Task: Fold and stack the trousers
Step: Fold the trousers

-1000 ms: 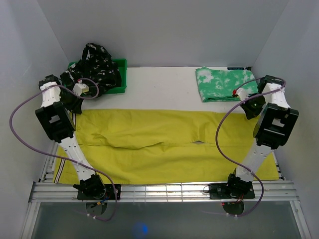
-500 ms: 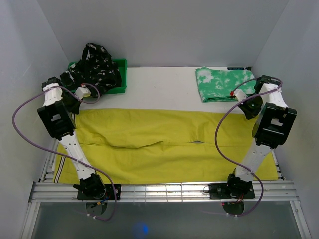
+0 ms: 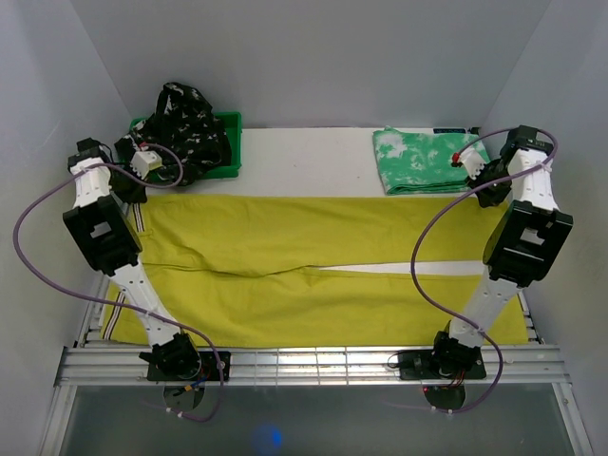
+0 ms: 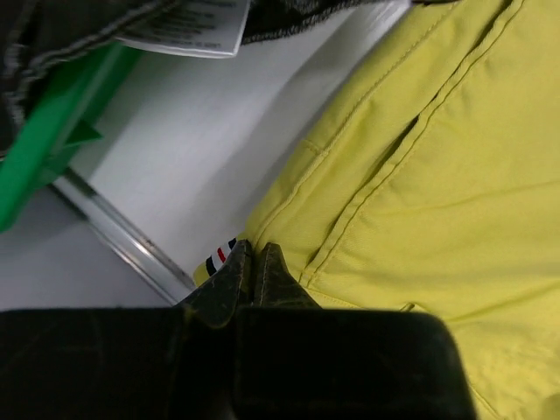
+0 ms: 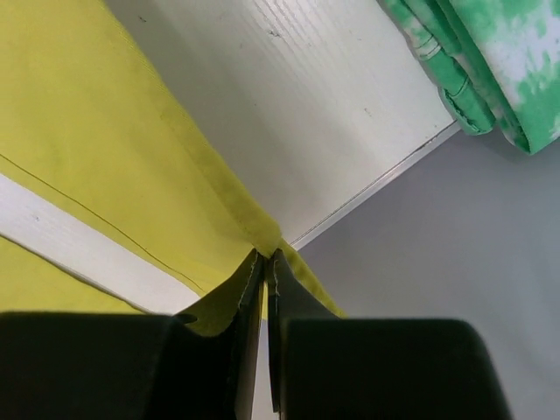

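Your left gripper and right gripper each clench an upper corner of the mustard-yellow trousers; move them level, evenly taut, avoiding wrinkles.

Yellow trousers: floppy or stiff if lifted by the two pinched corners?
Probably floppy: the yellow trousers lie flat with soft creases, so the middle would likely sag between the left gripper and right gripper. Likely light, as thin corner pinches seem enough. Pushed, they would probably bunch.
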`<move>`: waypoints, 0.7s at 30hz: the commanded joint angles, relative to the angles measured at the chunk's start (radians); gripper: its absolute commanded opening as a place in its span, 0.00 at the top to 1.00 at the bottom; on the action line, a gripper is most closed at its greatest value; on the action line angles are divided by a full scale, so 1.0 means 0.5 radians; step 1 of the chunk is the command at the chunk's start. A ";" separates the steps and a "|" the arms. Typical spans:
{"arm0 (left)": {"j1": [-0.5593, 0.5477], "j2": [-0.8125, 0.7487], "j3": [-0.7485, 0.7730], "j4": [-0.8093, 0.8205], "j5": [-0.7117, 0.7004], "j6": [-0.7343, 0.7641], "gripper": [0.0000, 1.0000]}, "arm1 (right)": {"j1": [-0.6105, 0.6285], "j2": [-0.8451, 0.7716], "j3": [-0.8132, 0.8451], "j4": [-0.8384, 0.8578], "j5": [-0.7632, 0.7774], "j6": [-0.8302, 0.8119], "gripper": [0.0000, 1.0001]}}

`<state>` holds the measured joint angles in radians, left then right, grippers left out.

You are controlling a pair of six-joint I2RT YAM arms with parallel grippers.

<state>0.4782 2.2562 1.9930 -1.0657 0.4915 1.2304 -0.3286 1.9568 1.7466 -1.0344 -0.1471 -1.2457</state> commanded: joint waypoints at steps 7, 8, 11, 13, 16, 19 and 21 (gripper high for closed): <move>0.246 -0.803 -0.509 0.321 0.410 0.021 1.00 | -0.220 -0.691 -0.446 -0.109 -0.218 -0.428 0.92; 0.283 -0.937 -0.586 0.318 0.449 0.048 1.00 | -0.260 -0.759 -0.526 -0.116 -0.224 -0.496 0.92; 0.461 -1.222 -0.920 0.214 0.502 0.302 1.00 | -0.425 -1.047 -0.881 -0.146 -0.224 -0.808 0.92; 0.626 -1.349 -1.171 0.061 0.511 0.585 1.00 | -0.572 -1.256 -1.169 -0.146 -0.200 -0.975 0.92; 0.868 -1.536 -1.496 -0.160 0.395 1.029 1.00 | -0.769 -1.453 -1.546 -0.140 -0.105 -1.294 0.92; 1.034 -1.549 -1.734 -0.249 0.147 1.276 1.00 | -0.910 -1.536 -1.771 -0.030 0.005 -1.497 0.92; 1.050 -1.454 -1.817 -0.198 -0.049 1.261 1.00 | -0.935 -1.502 -1.946 0.086 0.109 -1.500 0.92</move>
<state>0.9855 1.4837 1.1492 -1.1332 0.6262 1.6962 -0.7673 1.2037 0.8520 -1.0443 -0.2165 -1.7203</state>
